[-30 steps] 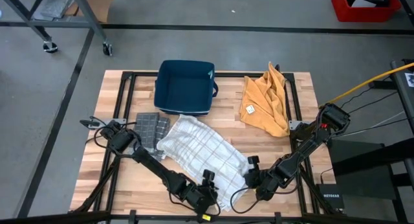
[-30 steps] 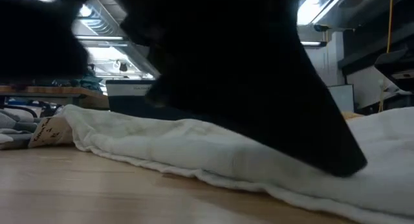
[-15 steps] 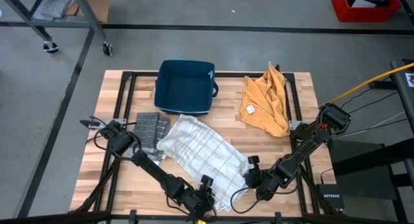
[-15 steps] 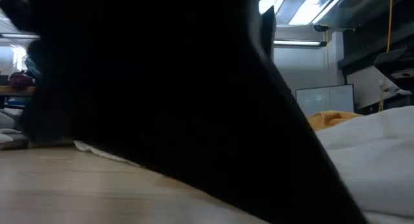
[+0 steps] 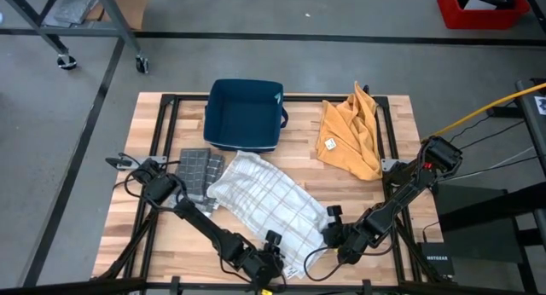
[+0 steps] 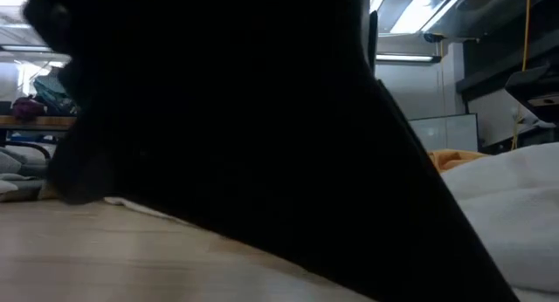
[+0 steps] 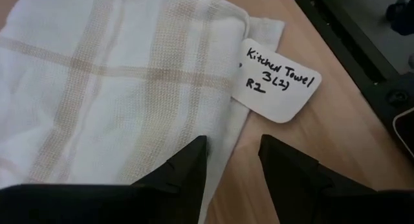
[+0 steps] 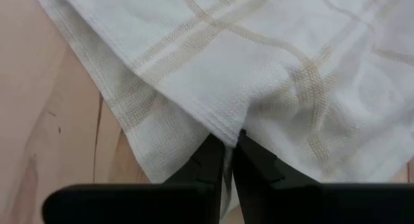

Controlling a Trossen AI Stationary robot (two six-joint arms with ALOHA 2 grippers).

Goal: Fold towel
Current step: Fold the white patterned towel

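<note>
From above, the white towel (image 5: 266, 201) lies centre-low on the table (image 5: 392, 141), left gripper (image 5: 271, 259) and right gripper (image 5: 328, 222) at its lower corners. Low view: mostly dark arm. Left wrist: fingers apart over towel edge beside a tag (image 7: 275, 83). Right wrist: fingers pinched on a towel fold.

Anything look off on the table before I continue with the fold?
Mostly fine. The white towel lies askew and rumpled, not flat. The right end effector is shut on its edge; the left end effector is open beside its paper tag.
</note>
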